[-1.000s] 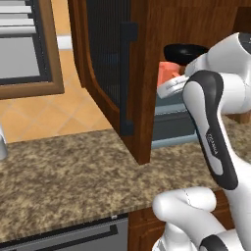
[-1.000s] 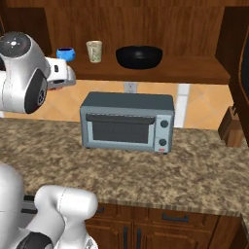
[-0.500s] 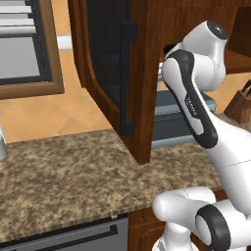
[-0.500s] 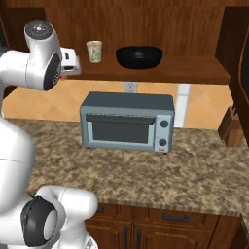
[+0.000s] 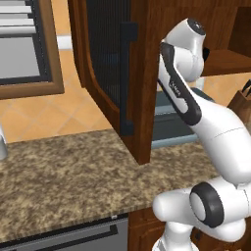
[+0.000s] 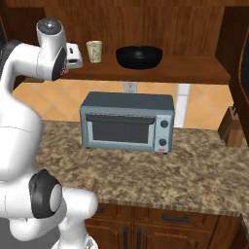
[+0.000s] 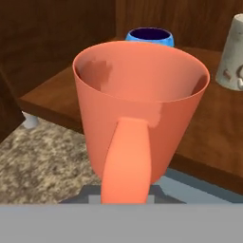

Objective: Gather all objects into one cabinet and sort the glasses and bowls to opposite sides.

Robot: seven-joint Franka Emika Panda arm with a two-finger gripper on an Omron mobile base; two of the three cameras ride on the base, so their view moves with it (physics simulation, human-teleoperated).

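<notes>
Now lifted from below the cabinet shelf [image 6: 194, 73] to its level, the gripper [image 7: 127, 198], fingers clenched on the coral mug [image 7: 140, 111] by its smooth loop handle, hangs just outside the shelf's left end, so placing looks near; beyond stand a glossy blue bowl [image 7: 150, 36] and patterned beige tumbler [image 6: 94, 50], the wide black bowl [image 6: 139, 56] farther right.

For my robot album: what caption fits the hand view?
Gripper holding an orange mug at the shelf, blue bowl behind it.

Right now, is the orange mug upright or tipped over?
Upright: in the hand view the orange mug shows its open rim on top and its handle running downward.
</notes>
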